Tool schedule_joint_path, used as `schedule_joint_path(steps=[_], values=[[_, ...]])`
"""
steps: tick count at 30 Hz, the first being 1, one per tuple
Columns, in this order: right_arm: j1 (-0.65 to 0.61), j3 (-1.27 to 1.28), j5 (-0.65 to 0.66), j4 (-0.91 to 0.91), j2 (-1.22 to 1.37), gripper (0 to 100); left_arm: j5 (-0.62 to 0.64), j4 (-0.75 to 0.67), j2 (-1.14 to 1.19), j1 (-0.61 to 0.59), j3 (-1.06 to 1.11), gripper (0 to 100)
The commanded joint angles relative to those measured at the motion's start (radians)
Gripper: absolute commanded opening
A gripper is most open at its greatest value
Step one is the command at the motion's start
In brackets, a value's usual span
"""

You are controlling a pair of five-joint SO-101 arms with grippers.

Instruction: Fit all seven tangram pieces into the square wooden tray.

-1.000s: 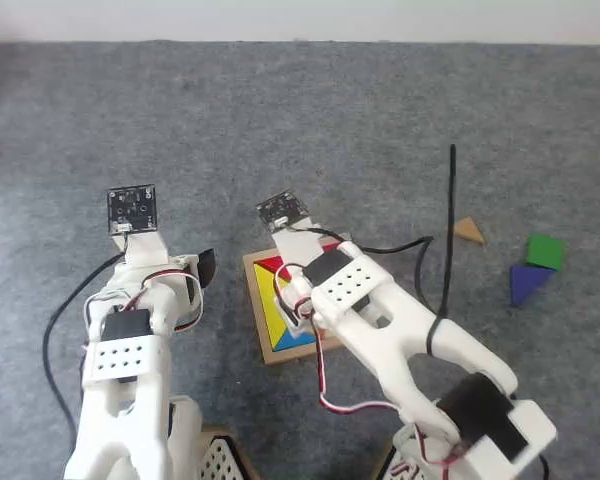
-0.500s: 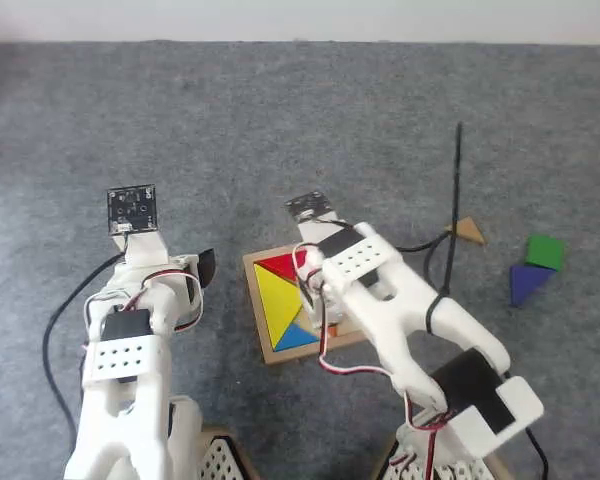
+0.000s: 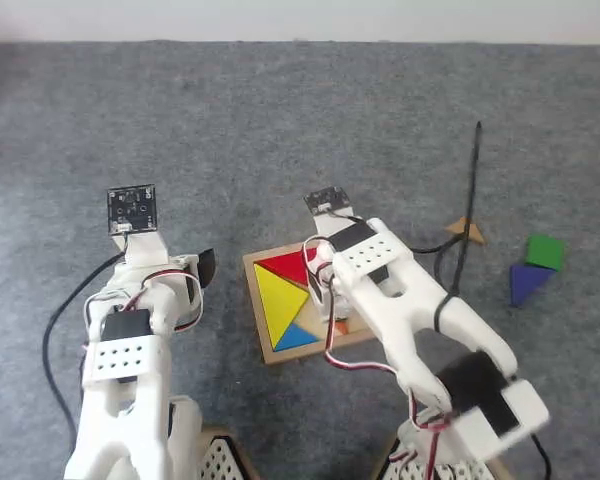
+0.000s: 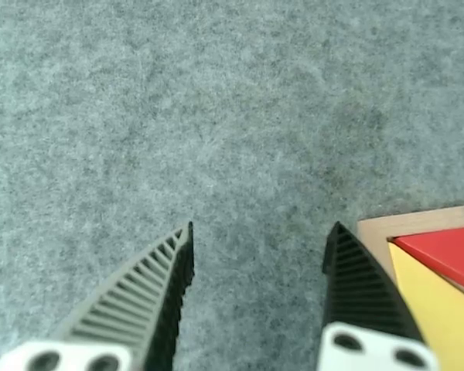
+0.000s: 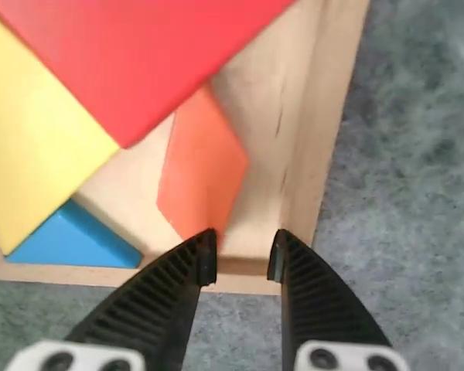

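— Where are your claws?
— My right claw (image 5: 242,251) hangs over a corner of the wooden tray (image 5: 325,139), its fingers a narrow gap apart and pinching nothing, at the orange piece (image 5: 201,178). My left claw (image 4: 259,239) is spread wide over the table (image 4: 216,116), beside the tray.
— The pieces?
— The red triangle (image 3: 288,267), yellow triangle (image 3: 277,293), blue triangle (image 3: 293,337) and orange piece lie in the tray. The green square (image 3: 545,250) and dark blue triangle (image 3: 527,281) lie touching off the tray, the tan triangle (image 3: 468,230) apart from them.
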Motion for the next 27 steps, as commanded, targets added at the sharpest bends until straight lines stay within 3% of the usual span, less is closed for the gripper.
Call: schedule_joint_path(steps=[1, 11, 27], values=[[-0.022, -0.026, -0.002, -0.03, -0.165, 14.0, -0.009, -0.017, -0.014, -0.006, -0.004, 27], [-0.053, -0.034, 0.141, -0.108, -0.101, 14.0, -0.009, -0.017, -0.014, -0.006, -0.004, 27], [-0.07, -0.206, 0.184, -0.105, 0.127, 14.1, -0.009, -0.017, -0.012, -0.006, -0.004, 27]])
